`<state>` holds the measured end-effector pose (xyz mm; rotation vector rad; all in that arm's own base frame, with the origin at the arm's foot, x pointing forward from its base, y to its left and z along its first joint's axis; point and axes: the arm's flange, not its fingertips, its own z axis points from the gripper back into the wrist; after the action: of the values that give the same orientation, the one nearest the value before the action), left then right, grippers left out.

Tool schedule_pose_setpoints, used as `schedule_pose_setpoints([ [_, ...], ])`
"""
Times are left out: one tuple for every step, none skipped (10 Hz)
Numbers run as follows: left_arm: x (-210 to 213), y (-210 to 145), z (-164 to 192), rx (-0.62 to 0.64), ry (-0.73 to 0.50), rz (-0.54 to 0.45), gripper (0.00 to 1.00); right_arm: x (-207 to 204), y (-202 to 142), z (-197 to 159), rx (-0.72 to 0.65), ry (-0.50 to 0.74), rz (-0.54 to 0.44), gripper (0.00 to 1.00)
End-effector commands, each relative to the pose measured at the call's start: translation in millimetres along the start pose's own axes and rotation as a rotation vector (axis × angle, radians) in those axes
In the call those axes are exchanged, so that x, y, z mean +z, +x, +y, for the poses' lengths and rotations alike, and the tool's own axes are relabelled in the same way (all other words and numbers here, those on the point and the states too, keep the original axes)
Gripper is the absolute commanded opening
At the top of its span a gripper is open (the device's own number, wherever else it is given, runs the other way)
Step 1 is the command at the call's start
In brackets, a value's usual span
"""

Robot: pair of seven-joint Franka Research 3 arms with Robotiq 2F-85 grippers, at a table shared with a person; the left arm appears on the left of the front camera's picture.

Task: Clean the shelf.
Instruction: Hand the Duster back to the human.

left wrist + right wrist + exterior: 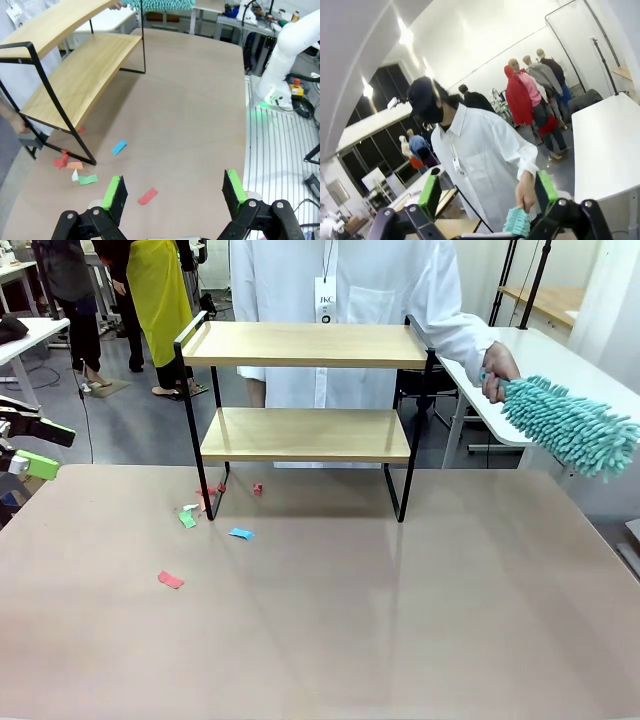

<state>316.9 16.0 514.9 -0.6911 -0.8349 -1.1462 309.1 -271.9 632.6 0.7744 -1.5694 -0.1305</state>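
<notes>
shelf [305, 390] stood at table's [400, 620] far edge, boards bare | paper scraps [200, 510] lay by shelf's left legs | person's hand [497, 370] held teal duster [570, 425] right of shelf | left gripper [172, 192] jaws apart, empty | right gripper [487, 192] jaws apart, empty

Upright two-tier wooden shelf [305, 390] on black frame, both boards bare, at table's far side.
</notes>
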Motion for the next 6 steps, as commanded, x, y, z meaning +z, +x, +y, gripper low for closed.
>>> schedule_pose_setpoints([
  [-1.4, 1.0, 1.2, -0.022, -0.003, -0.03, 1.0, -3.5, -5.1, 11.7, 0.041, 0.007, 0.033, 1.0],
  [-1.4, 1.0, 1.2, -0.022, -0.003, -0.03, 1.0, -3.5, -5.1, 11.7, 0.041, 0.007, 0.033, 1.0],
  [-1.4, 1.0, 1.2, -0.022, -0.003, -0.03, 1.0, -3.5, -5.1, 11.7, 0.041, 0.007, 0.033, 1.0],
  [-1.4, 1.0, 1.2, -0.022, -0.003, -0.03, 1.0, -3.5, -5.1, 11.7, 0.041, 0.007, 0.033, 1.0],
  [-1.4, 1.0, 1.2, -0.022, -0.003, -0.03, 1.0, -3.5, -5.1, 11.7, 0.041, 0.007, 0.033, 1.0],
  [-1.4, 1.0, 1.2, -0.022, -0.003, -0.03, 1.0, -3.5, -5.1, 11.7, 0.041, 0.007, 0.033, 1.0],
])
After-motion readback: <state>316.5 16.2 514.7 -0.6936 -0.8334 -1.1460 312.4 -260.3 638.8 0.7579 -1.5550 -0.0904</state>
